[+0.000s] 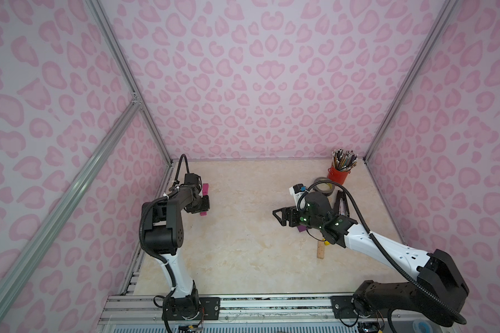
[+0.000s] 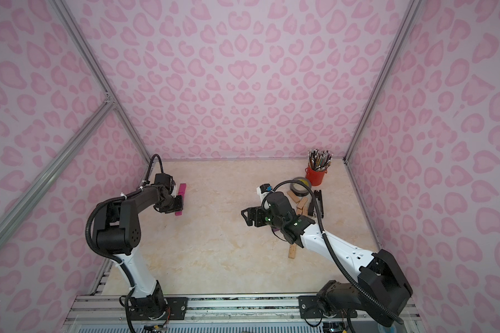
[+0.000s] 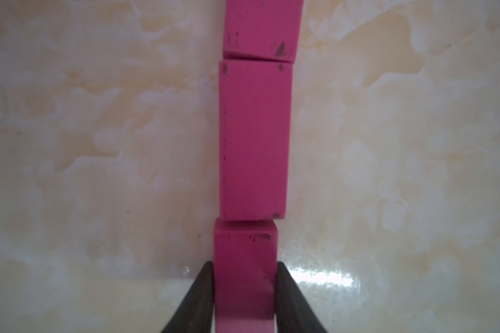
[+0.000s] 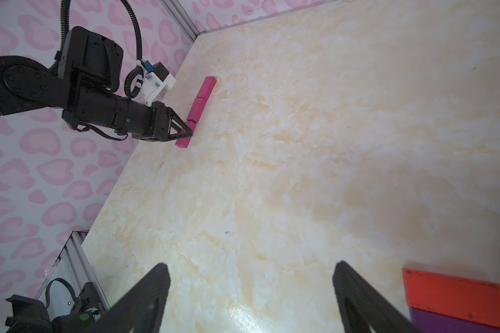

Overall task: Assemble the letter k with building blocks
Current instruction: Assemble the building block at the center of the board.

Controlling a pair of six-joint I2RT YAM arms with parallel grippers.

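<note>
Right, the left hand (image 3: 244, 268) is down at the counter (image 1: 243, 253), closed narrow on the nearest magenta block (image 3: 244, 253), one finger flat against each long side. That block lies flat, butted end to end with two more magenta blocks (image 4: 198, 106). The three run in one line along the left side of the counter, near the wall. It's not dead straight: there's a small sideways step at each joint.

I'd call that line the upright of the K, and it looks about done. The two slanting arms aren't started, and nothing lies beside the line yet. So roughly half remains, going by what's on the counter.

Over on the other side, the right hand (image 4: 251, 288) hangs above the counter with its fingers spread wide and nothing between them. An orange block (image 4: 456, 297) and a purple block (image 4: 456, 324) lie touching, just beside it. More plain wooden blocks (image 2: 299, 201) sit near the tape roll (image 2: 299, 186) and the stapler (image 2: 318, 203). One lone wooden block (image 2: 292, 251) is partly under the right arm.

As for writing, I can't read any. The blocks are plain apart from scuffs. The tape roll and the red pot of pencils (image 1: 339, 174) show no legible label. The arm has some small lettering, too blurred to make out.
</note>
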